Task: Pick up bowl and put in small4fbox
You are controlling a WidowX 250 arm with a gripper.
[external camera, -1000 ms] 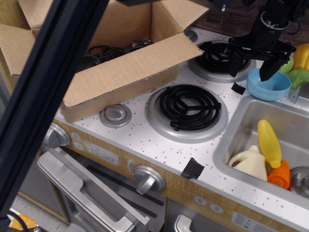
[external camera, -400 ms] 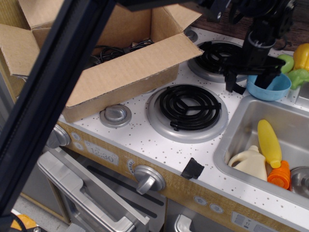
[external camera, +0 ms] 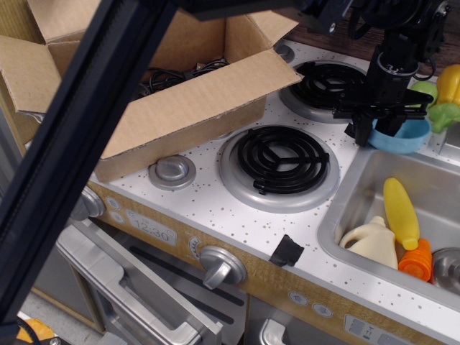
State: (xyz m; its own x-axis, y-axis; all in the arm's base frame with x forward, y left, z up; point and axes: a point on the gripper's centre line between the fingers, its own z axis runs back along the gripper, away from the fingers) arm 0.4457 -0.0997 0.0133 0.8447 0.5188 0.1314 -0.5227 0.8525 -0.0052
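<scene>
Stovetop: gripper [external camera: 379, 123] now lower over bowl [external camera: 404, 136]

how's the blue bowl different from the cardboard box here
The bowl is small, round, smooth and light blue; the cardboard box is far larger, rectangular and brown. The bowl sits by the sink with the hand down at its rim; the box sits across the stove, nothing touching it. The box holds dark cables; the bowl's inside is mostly hidden. Both are open-topped.
</scene>
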